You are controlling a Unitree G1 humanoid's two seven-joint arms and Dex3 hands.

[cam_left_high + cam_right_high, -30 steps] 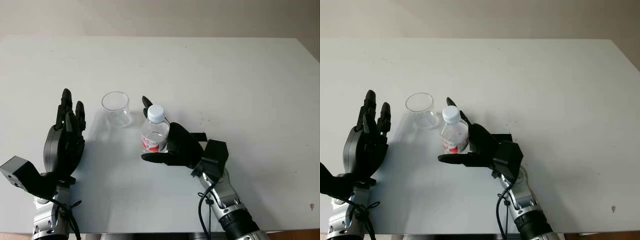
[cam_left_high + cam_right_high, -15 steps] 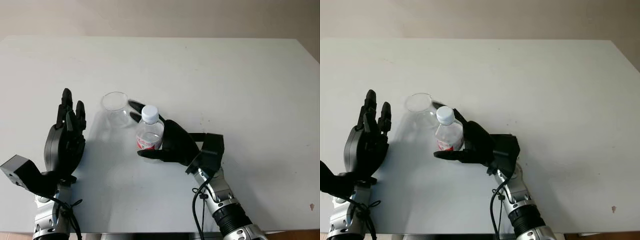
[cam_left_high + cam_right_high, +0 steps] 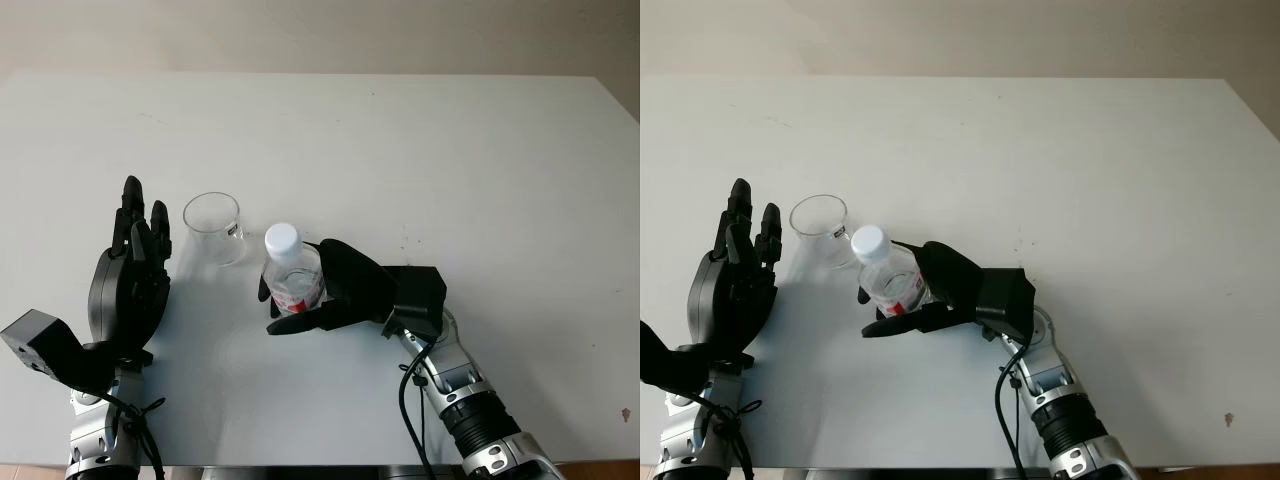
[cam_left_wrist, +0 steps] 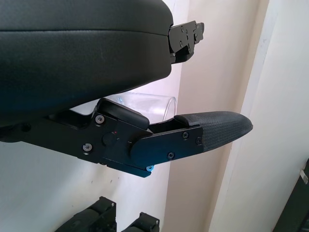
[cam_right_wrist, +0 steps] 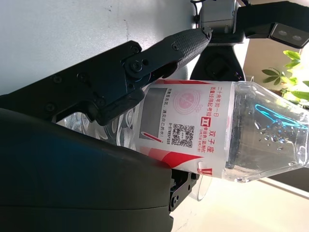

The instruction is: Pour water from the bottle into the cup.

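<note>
Left eye view: one white bench (image 3: 480, 150), carrying one clear cup (image 3: 214, 227) and one bottle (image 3: 291, 276), plus two black hands. Bottle with white cap and red-and-white label, clasped in the right hand (image 3: 335, 290) near the bench's middle, tilted with the cap leaning toward the cup, just beside it. Cup standing upright, between the bottle and the left hand (image 3: 130, 275). Left hand raised at the bench's left side, holding nothing, unclenched, palm turned toward the cup.

Right eye view: same count, one cup, one bottle, two hands; bottle cap close to the cup's rim, not touching.

Left wrist view: one fingertip (image 4: 217, 130) stretched out, the cup's rim (image 4: 145, 99) seen behind it, nothing gripped.

Right wrist view: one bottle, label with a printed code, wrapped by the black fingers (image 5: 159, 53) and palm, water visible inside the clear shoulder
</note>
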